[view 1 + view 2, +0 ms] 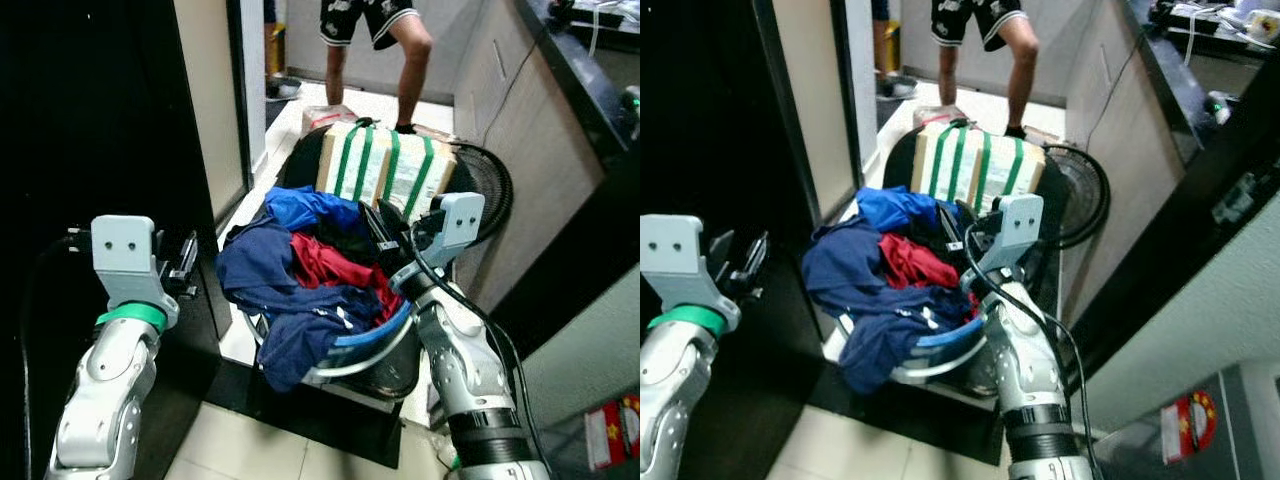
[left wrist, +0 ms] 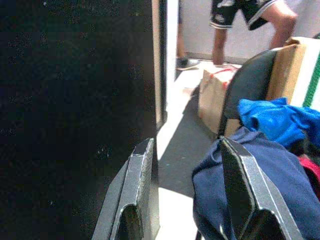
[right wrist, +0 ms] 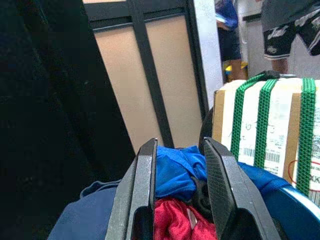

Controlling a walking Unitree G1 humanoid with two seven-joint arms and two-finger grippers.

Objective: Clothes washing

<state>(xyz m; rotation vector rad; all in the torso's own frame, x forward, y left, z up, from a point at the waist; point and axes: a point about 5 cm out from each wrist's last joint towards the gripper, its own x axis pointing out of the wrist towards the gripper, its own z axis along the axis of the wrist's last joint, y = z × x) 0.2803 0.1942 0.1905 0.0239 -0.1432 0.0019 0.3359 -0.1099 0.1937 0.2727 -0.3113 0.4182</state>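
A laundry basket [image 1: 378, 342] with a blue and white rim is heaped with clothes: a navy garment [image 1: 265, 280] spilling over the front, a bright blue one [image 1: 305, 208] at the back and a red one [image 1: 325, 265] in the middle. My right gripper [image 1: 385, 235] hovers open just above the right side of the pile, its fingers [image 3: 142, 185] framing the blue and red cloth with nothing held. My left gripper [image 1: 185, 262] is open to the left of the basket, level with the navy garment [image 2: 260, 180] and close beside it.
A cardboard box with green straps [image 1: 385, 165] stands right behind the basket, with a black fan [image 1: 490, 190] beside it. A person's legs [image 1: 410, 55] are in the passage beyond. A dark cabinet [image 1: 100, 120] rises on the left, a counter [image 1: 560, 110] on the right.
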